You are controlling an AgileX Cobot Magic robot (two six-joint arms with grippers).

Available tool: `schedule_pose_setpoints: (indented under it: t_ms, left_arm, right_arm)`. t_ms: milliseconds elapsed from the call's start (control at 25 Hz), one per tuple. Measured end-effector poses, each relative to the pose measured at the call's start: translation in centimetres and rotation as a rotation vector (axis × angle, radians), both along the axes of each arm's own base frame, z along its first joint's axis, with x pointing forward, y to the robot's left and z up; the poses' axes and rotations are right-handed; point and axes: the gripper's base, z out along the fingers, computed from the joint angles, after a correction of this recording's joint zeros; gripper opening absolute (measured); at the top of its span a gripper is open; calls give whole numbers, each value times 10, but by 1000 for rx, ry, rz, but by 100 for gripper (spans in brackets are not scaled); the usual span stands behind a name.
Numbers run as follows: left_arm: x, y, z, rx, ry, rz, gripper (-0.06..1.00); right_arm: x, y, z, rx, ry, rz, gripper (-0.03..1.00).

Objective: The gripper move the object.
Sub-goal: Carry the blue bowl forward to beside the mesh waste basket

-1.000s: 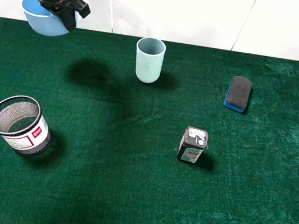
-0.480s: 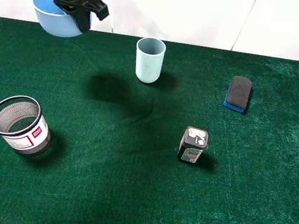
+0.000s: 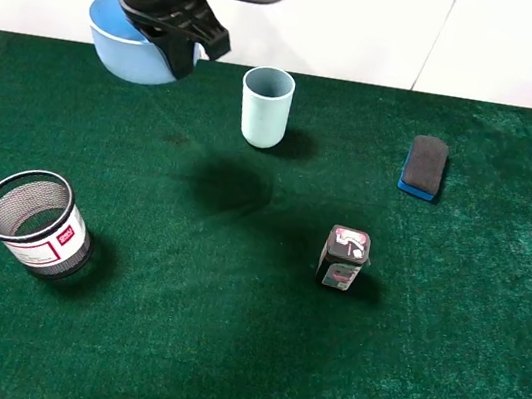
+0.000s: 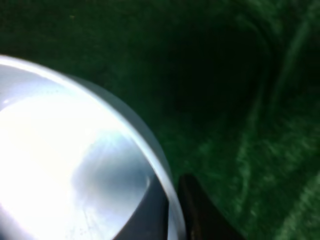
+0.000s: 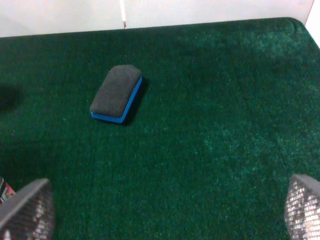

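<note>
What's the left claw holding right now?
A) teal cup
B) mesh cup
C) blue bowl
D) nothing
C: the left claw is clamped on the rim of the blue bowl, carried above the table; the wrist view shows a finger at that rim.

A pale teal cup stands upright on the green cloth near twelve o'clock. A black eraser with a blue base lies toward two o'clock, well apart from the cup, and also shows in the right wrist view. A small dark box with a white and red label stands just right of centre, and a black mesh cup stands at eight o'clock, upright.
</note>
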Motion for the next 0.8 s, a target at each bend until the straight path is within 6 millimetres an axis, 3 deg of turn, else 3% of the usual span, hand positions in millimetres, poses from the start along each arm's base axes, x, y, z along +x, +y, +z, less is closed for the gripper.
schedule_pose_setpoints:
  t_ms: [800]
  left_arm:
    - [-65,-64,-2,-6,1,-148,4]
  right_arm:
    - [0,0,0,0,0,0,69]
